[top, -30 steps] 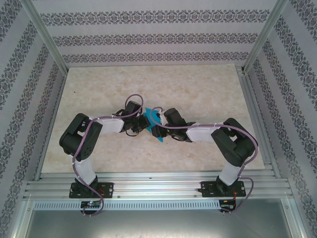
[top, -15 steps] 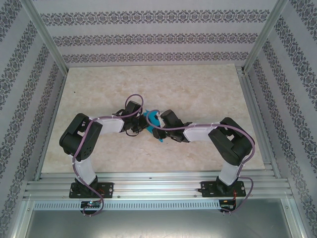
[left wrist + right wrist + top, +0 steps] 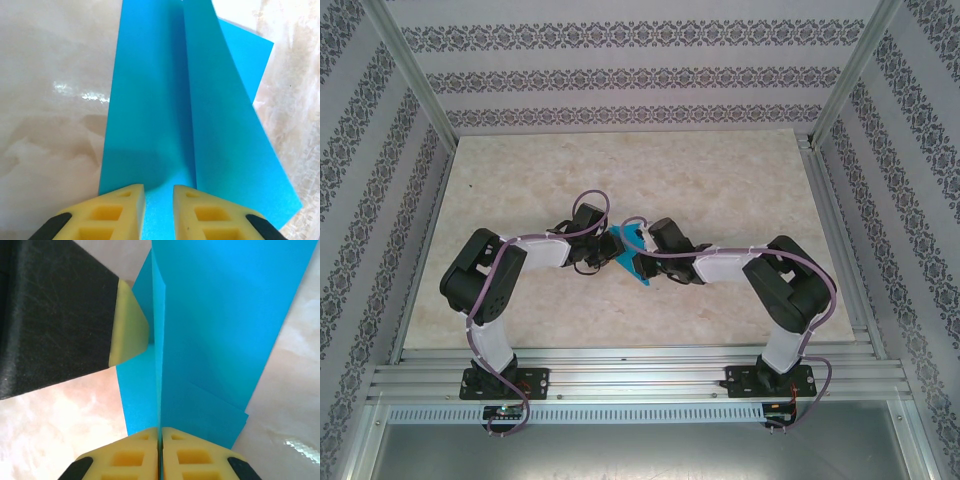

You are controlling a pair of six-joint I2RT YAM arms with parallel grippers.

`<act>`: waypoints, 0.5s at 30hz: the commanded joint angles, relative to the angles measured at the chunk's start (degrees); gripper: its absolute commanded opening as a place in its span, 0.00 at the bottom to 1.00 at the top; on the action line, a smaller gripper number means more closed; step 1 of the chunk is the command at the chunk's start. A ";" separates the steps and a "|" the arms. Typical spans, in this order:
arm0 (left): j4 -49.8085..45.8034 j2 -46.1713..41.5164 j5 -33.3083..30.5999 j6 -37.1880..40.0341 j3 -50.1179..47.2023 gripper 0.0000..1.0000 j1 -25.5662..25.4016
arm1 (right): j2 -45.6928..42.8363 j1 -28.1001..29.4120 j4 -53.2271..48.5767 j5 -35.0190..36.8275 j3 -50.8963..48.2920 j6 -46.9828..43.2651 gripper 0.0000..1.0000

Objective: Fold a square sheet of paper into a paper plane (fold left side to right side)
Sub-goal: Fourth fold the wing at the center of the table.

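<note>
The paper (image 3: 623,256) lies mid-table (image 3: 720,180), between the grippers. Our right gripper (image 3: 160,434) pinches its lifted side; the left gripper (image 3: 159,195), slightly spread, rests on the near part. We should carry that side across slowly, with the edges matched

The square sheet of paper (image 3: 150,100) was plain cyan-blue, the tabletop (image 3: 620,170) cream marble. The walls (image 3: 620,80) wore grey floral stripes; the cables (image 3: 588,193) were purple.
</note>
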 commanded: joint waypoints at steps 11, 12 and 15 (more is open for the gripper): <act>-3.19 1.21 -2.72 1.79 -1.46 0.24 -0.65 | 0.15 -5.31 12.54 -12.07 -5.36 9.01 0.09; -3.21 1.18 -2.74 1.80 -1.44 0.24 -0.66 | 0.30 -5.61 13.50 -12.66 -5.79 9.61 0.09; -3.30 1.27 -2.69 1.88 -1.38 0.24 -0.66 | 1.41 -6.61 15.25 -14.21 -6.39 11.07 0.09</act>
